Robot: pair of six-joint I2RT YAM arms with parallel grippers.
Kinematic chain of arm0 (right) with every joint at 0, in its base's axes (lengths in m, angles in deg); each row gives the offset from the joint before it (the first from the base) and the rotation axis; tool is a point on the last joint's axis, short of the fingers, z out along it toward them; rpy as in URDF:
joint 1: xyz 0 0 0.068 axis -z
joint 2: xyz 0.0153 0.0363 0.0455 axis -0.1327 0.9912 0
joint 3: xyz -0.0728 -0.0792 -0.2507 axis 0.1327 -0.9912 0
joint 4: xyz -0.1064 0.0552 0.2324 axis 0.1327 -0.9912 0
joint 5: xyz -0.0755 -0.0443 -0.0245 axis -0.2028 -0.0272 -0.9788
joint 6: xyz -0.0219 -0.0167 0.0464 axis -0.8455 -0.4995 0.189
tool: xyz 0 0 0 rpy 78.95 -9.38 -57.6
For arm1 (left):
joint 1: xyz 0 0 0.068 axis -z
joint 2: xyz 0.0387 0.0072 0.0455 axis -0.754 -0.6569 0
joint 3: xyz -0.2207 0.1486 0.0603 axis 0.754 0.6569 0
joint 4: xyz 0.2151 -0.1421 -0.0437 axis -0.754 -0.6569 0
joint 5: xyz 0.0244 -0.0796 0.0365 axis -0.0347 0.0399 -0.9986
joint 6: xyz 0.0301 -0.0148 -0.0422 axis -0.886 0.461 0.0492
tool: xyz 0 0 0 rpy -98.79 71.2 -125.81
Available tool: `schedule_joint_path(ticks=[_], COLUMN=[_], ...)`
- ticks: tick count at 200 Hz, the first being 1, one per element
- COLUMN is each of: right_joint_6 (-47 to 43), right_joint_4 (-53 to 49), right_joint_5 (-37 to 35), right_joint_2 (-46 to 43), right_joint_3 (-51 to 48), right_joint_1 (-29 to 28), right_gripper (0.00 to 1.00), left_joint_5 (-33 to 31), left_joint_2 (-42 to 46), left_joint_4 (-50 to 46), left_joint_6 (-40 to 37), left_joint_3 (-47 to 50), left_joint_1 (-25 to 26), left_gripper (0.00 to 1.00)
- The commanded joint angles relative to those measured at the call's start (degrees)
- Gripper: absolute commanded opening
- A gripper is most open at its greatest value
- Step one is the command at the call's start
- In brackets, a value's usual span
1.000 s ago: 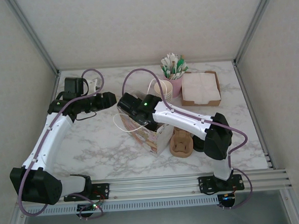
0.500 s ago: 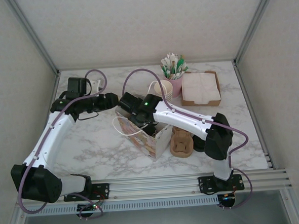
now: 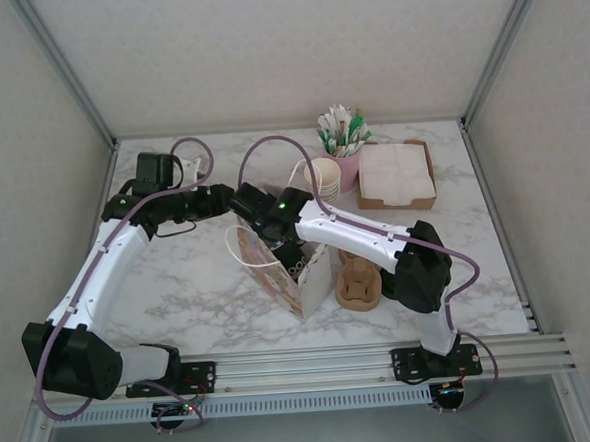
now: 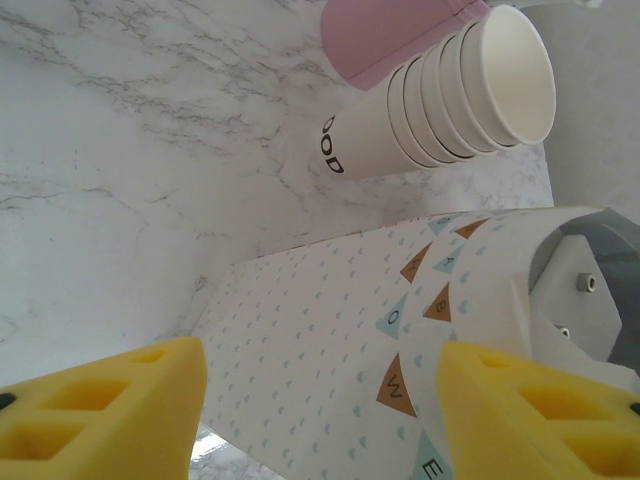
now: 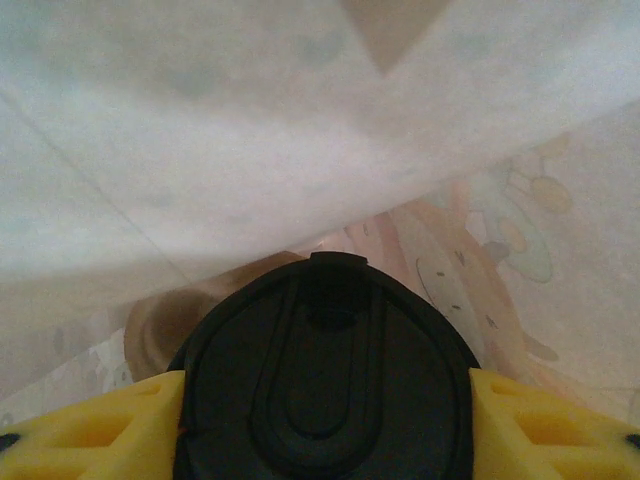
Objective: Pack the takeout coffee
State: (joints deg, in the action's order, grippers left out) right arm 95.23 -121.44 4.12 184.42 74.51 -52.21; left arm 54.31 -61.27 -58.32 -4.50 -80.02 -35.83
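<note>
Right wrist view: I'd keep the takeout coffee (image 5: 320, 330) upright and lower it to the floor of the paper bag (image 5: 250, 120) before letting go.
right end effector (image 5: 320, 395): inside the bag, pinching the takeout coffee, one finger touching each side of its black lid.
left end effector (image 4: 320, 360): spread, just outside the bag's wall.

Three views: one overhead, two from the wrists.
The table (image 3: 179, 288) is seen whole and from afar, from above and behind the arm bases. The patterned paper bag (image 3: 314, 280) is viewed closely from the left wrist, past the left fingers (image 4: 100, 410), with the stacked cups (image 4: 440, 110) beyond; both are shared with the overhead view. From the right wrist, a black lid (image 5: 320, 380) between the right fingers (image 5: 90, 425) is seen very near, against bag paper.
</note>
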Motion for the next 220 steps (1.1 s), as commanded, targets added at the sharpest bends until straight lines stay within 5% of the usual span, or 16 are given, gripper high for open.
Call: schedule_joint_path(ticks=[1, 32, 220], right_joint_6=[5.0, 5.8, 8.5], right_joint_4=[-10.2, -11.7, -7.0], right_joint_5=[8.2, 4.7, 9.4], right_joint_2=[8.0, 8.2, -0.2], right_joint_3=[-5.1, -5.1, -4.1], right_joint_1=[-1.0, -1.3, -1.4], right_gripper=[0.54, 0.55, 0.62], left_joint_5=[0.1, 0.1, -1.4], left_joint_2=[-0.3, -0.2, 0.7], left_joint_4=[-1.5, -1.6, -1.6], left_joint_6=[-1.1, -1.1, -1.0], left_joint_3=[-0.2, -0.4, -0.2], left_joint_1=[0.8, 0.8, 0.9], left_gripper=[0.62, 0.62, 0.62])
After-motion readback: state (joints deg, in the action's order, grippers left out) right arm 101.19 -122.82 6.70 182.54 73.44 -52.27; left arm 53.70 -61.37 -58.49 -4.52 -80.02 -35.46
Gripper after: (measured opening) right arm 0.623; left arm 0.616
